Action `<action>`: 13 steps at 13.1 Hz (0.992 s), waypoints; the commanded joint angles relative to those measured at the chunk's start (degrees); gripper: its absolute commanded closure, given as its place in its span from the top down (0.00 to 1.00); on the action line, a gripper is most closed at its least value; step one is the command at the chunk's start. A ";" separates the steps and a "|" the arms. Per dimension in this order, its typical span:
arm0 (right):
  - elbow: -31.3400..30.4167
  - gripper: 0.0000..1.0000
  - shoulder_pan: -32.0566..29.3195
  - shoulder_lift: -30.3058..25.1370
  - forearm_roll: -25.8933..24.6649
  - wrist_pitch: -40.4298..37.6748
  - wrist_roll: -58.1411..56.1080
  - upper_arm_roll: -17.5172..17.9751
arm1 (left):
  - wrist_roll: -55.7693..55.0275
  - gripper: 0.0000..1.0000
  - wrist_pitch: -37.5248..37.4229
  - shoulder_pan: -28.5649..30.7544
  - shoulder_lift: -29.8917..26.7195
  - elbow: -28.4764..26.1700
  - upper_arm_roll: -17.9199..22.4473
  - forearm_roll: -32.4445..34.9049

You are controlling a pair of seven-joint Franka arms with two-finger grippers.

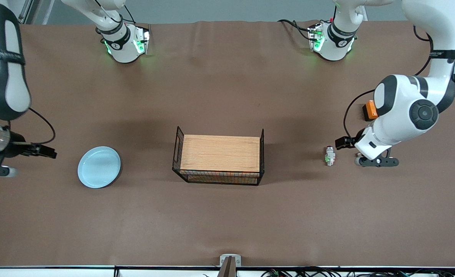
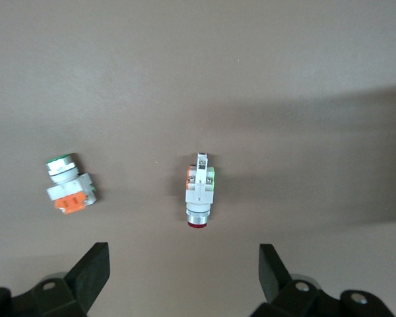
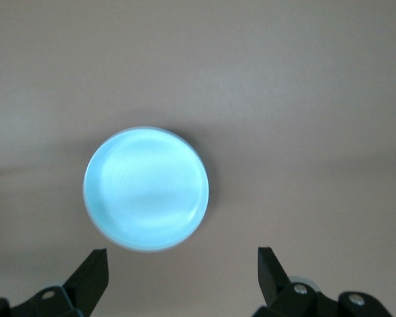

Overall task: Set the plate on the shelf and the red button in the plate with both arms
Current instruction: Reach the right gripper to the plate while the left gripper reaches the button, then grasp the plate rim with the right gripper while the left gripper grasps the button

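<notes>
- left gripper (image 2: 183,274) hangs over the table at the left arm's end, jaws spread wide and empty, just beside the red button (image 1: 330,155).
- right gripper (image 3: 182,274) hangs over the right arm's end, jaws also wide with nothing between them, near the plate (image 1: 99,167).
- button lies on its side on the bare brown table (image 1: 227,215), well apart from the wire basket (image 1: 219,158) at the table's middle; the plate sits flat on the table, about as far from the basket toward the right arm's end.
- step in hand, as i judge it: both arms are lined up for their first pick, and nothing is lifted yet, so the task is barely begun.
- next move likely calls for the left gripper to drop straight down around the button's narrow body and close gently, since so small a piece could roll; the right gripper must catch the plate's raised rim, as the plate is too broad to span.
- left wrist view shows the button's red cap (image 2: 197,224) and a second small part with an orange block (image 2: 69,185) nearby; the front view hides that part under the arm.
- front view alone shows the basket's wooden top and an orange box (image 1: 370,109) beside the left arm.
</notes>
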 commanded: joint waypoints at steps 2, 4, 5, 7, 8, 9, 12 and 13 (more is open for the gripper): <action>-7.64 1.00 -1.35 2.46 0.98 14.52 -3.69 0.89 | 3.43 0.99 4.15 0.24 3.00 -1.95 -0.92 -0.77; -8.09 1.00 -2.06 5.62 4.64 18.22 -7.28 0.89 | 6.59 0.99 6.00 0.41 5.11 -1.95 -0.92 -0.77; -8.09 1.00 -2.84 7.55 7.37 20.07 -11.48 0.80 | 7.13 0.99 7.40 0.41 6.60 -1.86 -0.92 -0.77; -8.09 1.00 -3.99 10.64 11.68 22.71 -17.39 0.80 | 7.14 0.99 11.44 0.15 9.15 -1.69 -0.92 -0.77; -8.17 1.00 -4.08 11.43 11.96 23.16 -17.67 0.80 | 7.05 0.99 12.76 -0.11 10.29 -1.51 -0.92 -0.77; -8.17 1.00 -4.17 12.05 11.96 23.34 -17.67 0.80 | 6.96 0.99 13.82 -0.20 11.61 -1.25 -0.92 -0.77; -11.67 1.00 -4.44 13.55 12.31 29.54 -17.15 0.80 | 6.61 0.99 17.07 -0.29 14.00 -1.07 -0.92 -0.51; -12.65 1.00 -4.43 13.90 12.31 31.49 -17.06 0.80 | 6.26 0.99 17.17 -0.29 14.35 -1.16 -0.92 -0.51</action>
